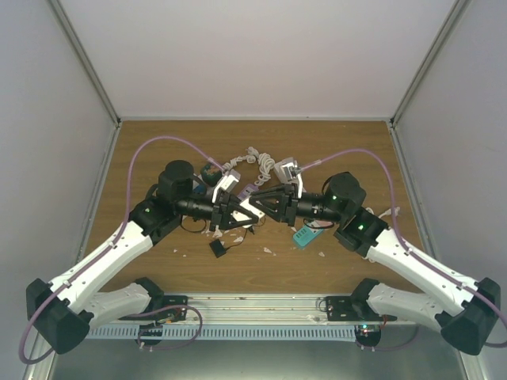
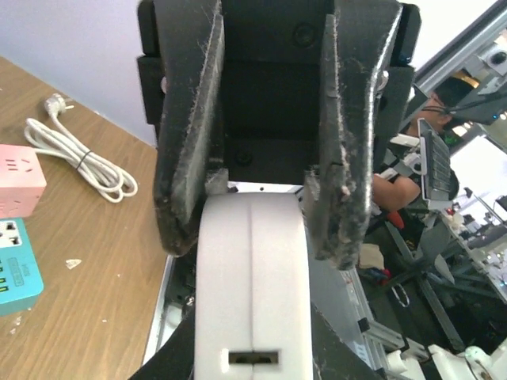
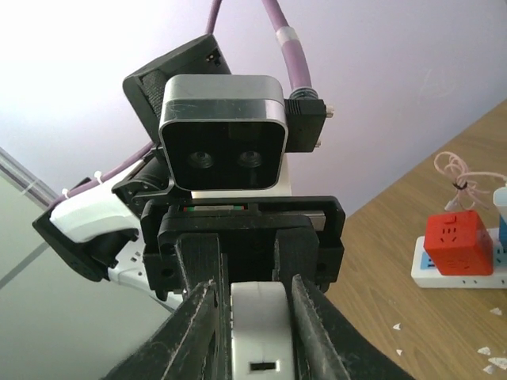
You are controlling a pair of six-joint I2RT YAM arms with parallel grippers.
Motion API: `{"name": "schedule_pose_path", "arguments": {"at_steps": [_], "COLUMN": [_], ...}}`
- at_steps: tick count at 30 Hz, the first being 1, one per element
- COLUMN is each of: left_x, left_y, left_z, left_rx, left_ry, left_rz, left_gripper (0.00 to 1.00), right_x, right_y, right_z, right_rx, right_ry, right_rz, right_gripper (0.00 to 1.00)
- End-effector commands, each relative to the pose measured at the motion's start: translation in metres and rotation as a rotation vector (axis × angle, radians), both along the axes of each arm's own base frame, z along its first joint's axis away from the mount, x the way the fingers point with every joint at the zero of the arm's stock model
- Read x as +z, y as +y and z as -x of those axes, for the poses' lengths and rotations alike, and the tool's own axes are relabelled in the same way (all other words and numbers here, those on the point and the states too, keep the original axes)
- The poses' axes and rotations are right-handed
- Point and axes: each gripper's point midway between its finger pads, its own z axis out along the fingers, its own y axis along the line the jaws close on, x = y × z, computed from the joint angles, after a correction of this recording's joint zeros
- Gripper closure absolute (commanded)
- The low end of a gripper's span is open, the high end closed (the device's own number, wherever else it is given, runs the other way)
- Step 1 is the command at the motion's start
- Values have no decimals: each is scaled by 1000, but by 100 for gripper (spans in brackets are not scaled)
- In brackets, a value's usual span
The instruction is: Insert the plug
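Note:
A white socket block (image 1: 250,209) with a rounded end, a middle seam and a small rectangular slot hangs above the table between both grippers. My left gripper (image 1: 232,214) is shut on one end; in the left wrist view (image 2: 252,344) its dark fingers flank the block (image 2: 252,269). My right gripper (image 1: 268,205) is opening at the other end; in the right wrist view (image 3: 255,294) its fingers flank the block (image 3: 260,332). A white cable with a plug (image 2: 57,103) lies coiled on the table.
On the wooden table lie a teal power strip (image 1: 307,234), a small black adapter (image 1: 218,248), coiled white cables (image 1: 255,160), a pink socket cube (image 2: 20,178), and a red socket cube (image 3: 458,241) on a white strip (image 3: 455,273). Walls enclose three sides.

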Motion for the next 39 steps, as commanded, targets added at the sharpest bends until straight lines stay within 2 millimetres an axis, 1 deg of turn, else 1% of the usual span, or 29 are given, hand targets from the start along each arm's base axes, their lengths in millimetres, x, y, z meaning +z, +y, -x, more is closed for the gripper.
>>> {"name": "schedule_pose_path", "arguments": {"at_steps": [1, 3, 4, 6, 8, 10, 13, 16, 20, 21, 24, 27, 29, 31, 32, 34, 35, 39], "left_x": [5, -3, -9, -22, -35, -46, -60, -69, -84, -87, -97, -107, -117, -120, -122, -126, -126, -126], "left_y": [-3, -4, -4, -5, -7, -13, -31, -54, -84, -92, -115, -136, -147, -154, -155, -158, -159, -162], "left_z": [-16, -28, -35, -51, -66, -78, -88, -92, -91, -90, -85, -83, -84, -85, -86, -88, -89, -90], "left_rx": [81, 140, 179, 258, 321, 375, 415, 430, 410, 398, 362, 329, 316, 307, 306, 303, 303, 296], "left_ry": [-50, -55, -57, -53, -63, -79, -111, -165, -200, -204, -219, -246, -258, -266, -269, -275, -280, -293], "left_rz": [-3, -37, -59, -109, -159, -208, -277, -335, -380, -382, -390, -413, -438, -445, -450, -457, -460, -459], "left_gripper": [100, 100, 100, 100, 100, 100, 100, 100, 100, 100, 100, 100, 100, 100, 100, 100, 100, 100], "right_x": [8, 3, 0, -9, -22, -36, -64, -83, -115, -125, -164, -202, -220, -239, -245, -258, -264, -280], "right_y": [-9, -16, -21, -36, -57, -85, -129, -169, -217, -228, -254, -270, -279, -286, -286, -280, -286, -274], "right_z": [-8, -15, -20, -32, -49, -67, -87, -100, -116, -120, -126, -130, -132, -134, -136, -138, -139, -136], "right_rx": [-82, -151, -195, -312, -468, -651, -885, -1054, -1210, -1237, -1273, -1248, -1231, -1224, -1215, -1175, -1179, -1103], "right_ry": [-24, -15, -14, -1, 30, 73, 146, 187, 261, 291, 415, 558, 631, 683, 700, 732, 755, 807], "right_rz": [10, 41, 57, 109, 185, 275, 427, 525, 624, 642, 671, 614, 559, 541, 538, 544, 535, 518], "right_gripper": [61, 42, 37, 30, 28, 28, 27, 27, 27, 28, 28, 31, 34, 35, 36, 37, 38, 41]}}
